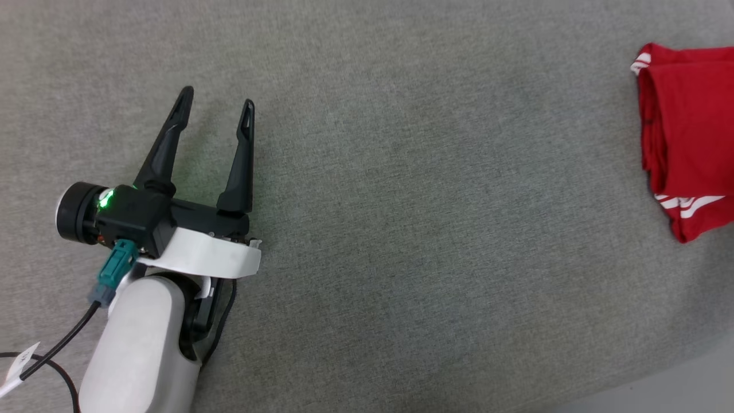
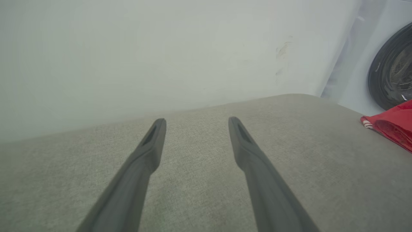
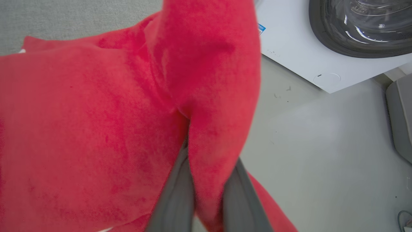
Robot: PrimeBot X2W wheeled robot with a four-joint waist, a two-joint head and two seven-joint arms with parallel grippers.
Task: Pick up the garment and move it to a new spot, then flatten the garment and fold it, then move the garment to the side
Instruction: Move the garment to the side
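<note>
Jersey (image 1: 688,132), red, folded: at right side of grey worktop (image 1: 401,229), pinched by right end effector (image 3: 209,180). Left end effector (image 1: 217,98): wide, empty. Step, judged: moving aside. Next: lower, release without unfolding.

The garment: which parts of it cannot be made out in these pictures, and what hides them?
Head view: the garment is cut off by the right edge; no chest print shows.
Left wrist view: one corner lies at the right edge, the rest cut off.
Right wrist view: the cloth is close and blurred, and it covers the fingertips of the right gripper.
</note>
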